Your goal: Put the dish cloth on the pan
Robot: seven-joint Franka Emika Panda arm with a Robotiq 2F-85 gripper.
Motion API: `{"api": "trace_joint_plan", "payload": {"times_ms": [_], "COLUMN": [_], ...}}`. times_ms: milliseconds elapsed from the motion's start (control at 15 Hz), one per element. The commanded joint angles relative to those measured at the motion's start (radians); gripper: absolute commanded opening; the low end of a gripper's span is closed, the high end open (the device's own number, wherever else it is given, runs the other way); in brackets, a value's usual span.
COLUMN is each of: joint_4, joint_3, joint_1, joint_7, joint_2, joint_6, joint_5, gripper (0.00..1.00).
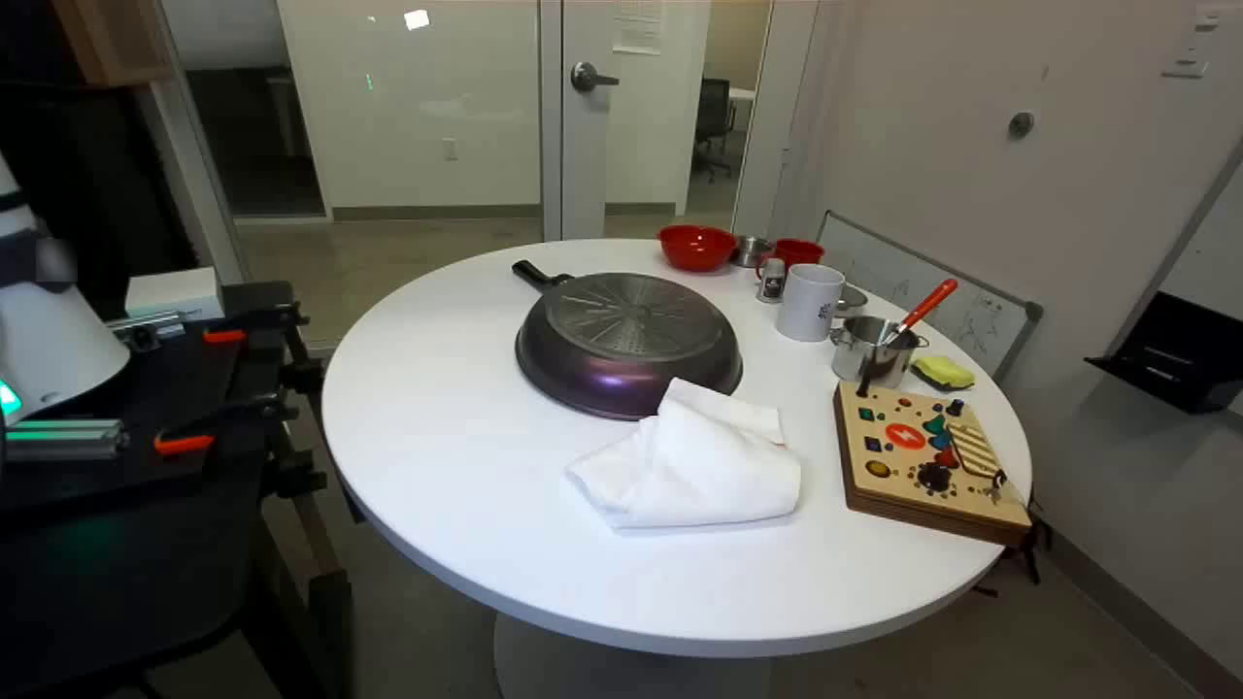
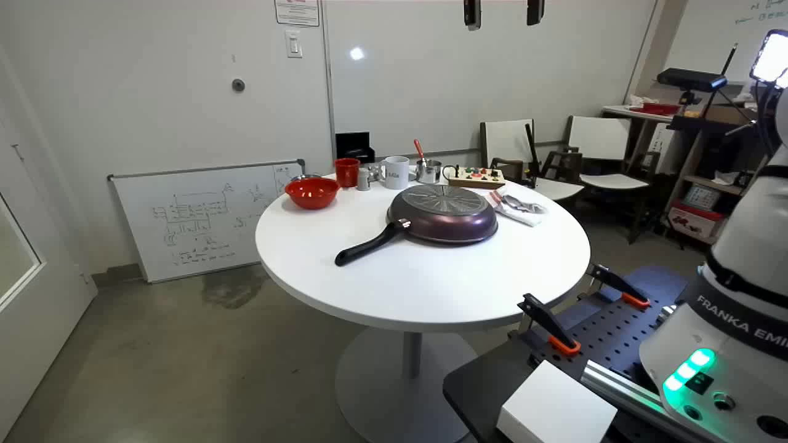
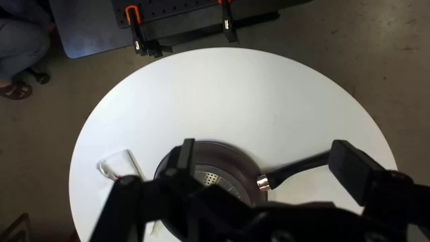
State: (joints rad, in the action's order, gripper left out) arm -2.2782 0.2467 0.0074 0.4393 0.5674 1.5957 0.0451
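Black, the hand [image 2: 503, 15] hangs at frame top in an exterior view, spread wide, holding only air; the cloth [image 2: 523, 216] lies right of the pan [image 2: 444, 218].

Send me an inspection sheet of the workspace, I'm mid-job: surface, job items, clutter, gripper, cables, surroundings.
Surface: white round table, bearing the job's things and clutter.
Pan: upside down on the table.
Dish cloth: bunched beside the pan, off its upturned base; contact unclear.
Clutter: red bowl, white mug, metal pot with red-handled utensil, wooden control board, yellow sponge.
Gripper: open above the table, nothing held.
Cables: dark cable-like strand beside the lit panel.
Surroundings: a person's leg and sandalled foot near the black bench; whiteboard leaning against the wall; chairs beyond.
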Motion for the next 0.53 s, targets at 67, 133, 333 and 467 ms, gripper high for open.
{"api": "trace_joint_plan", "payload": {"times_ms": [67, 133, 333, 467], "joint_4": [-0.006, -0.019, -0.062, -0.098], "joint_3": [-0.015, -0.018, -0.039, -0.051], "joint_1": [0.011, 0.003, -0.017, -0.047], "joint_7": [0.01, 0.024, 0.036, 0.054], "joint_2": [-0.003, 0.001, -0.007, -0.039], "joint_6": [0.016, 0.052, 0.173, 0.284], "joint_5": [0.002, 0.001, -0.002, -0.031], "gripper": [1.0, 1.0, 1.0, 1.0]}}
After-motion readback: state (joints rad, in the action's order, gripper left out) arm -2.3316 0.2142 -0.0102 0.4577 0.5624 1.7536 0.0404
